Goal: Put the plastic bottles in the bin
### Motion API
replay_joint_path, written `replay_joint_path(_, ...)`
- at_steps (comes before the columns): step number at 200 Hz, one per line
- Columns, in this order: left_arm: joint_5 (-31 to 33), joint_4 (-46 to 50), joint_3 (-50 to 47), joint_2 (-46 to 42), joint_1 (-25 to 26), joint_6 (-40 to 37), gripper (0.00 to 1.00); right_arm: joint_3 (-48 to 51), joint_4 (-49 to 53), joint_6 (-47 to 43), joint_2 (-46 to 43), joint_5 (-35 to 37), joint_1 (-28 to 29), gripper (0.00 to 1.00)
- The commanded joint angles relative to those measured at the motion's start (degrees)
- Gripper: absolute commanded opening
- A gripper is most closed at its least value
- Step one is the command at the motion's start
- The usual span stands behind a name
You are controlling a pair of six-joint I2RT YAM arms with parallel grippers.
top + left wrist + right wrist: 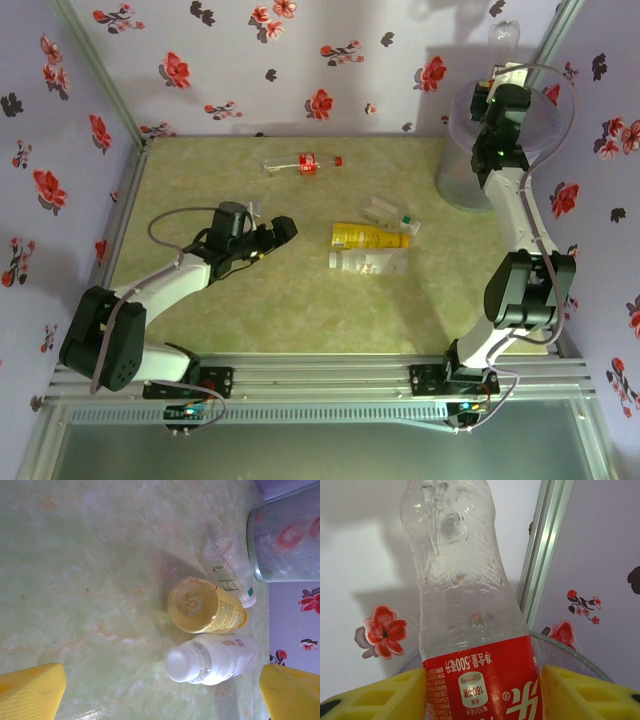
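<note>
My right gripper (482, 692) is shut on a clear red-labelled bottle (470, 630), held bottom-up over the rim of the grey bin (470, 170); the bottle's base (503, 38) pokes up above the arm. My left gripper (283, 232) hovers open over the table, left of a cluster of bottles: a yellow-labelled one (205, 605), a white-capped white-labelled one (212, 660) and a small clear one (230, 567). The yellow fingers (30, 692) stand wide apart with nothing between. Another red-capped bottle (300, 163) lies at the back of the table.
The bin (290, 540) holds red-labelled bottles behind its wall. Floral walls and an aluminium post (545, 550) close in the back right corner. The green mat (300, 300) lies bare in front of the cluster.
</note>
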State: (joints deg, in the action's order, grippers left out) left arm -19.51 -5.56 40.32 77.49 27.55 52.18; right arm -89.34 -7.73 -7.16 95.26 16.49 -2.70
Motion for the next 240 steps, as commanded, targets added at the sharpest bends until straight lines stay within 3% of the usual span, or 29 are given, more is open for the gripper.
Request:
replay_joint_path(1,0.22,-1.38,-0.76,-0.66,0.33,0.39,1.00,-1.98,-2.81,-2.22,2.40,-0.31,-0.72,0.60)
replay_joint_path(121,0.17,-1.91,-0.48,0.82,0.33,0.35,1.00,8.37,-2.11,2.58,3.91,-3.79,-2.62,0.61)
replay_joint_path(165,0.15,-2.22,-0.24,1.35,0.37,0.31,1.00,11.72,-1.32,5.12,3.66,-4.58,-3.01,0.72)
replay_joint_path(185,0.00,-1.92,0.01,1.47,0.31,0.24,1.00,9.45,1.70,5.14,3.24,-5.39,-3.01,0.81)
replay_joint_path(240,-0.28,-4.40,-0.60,3.09,0.54,1.16,1.00,-3.00,18.29,6.53,1.77,-7.51,-3.01,0.83)
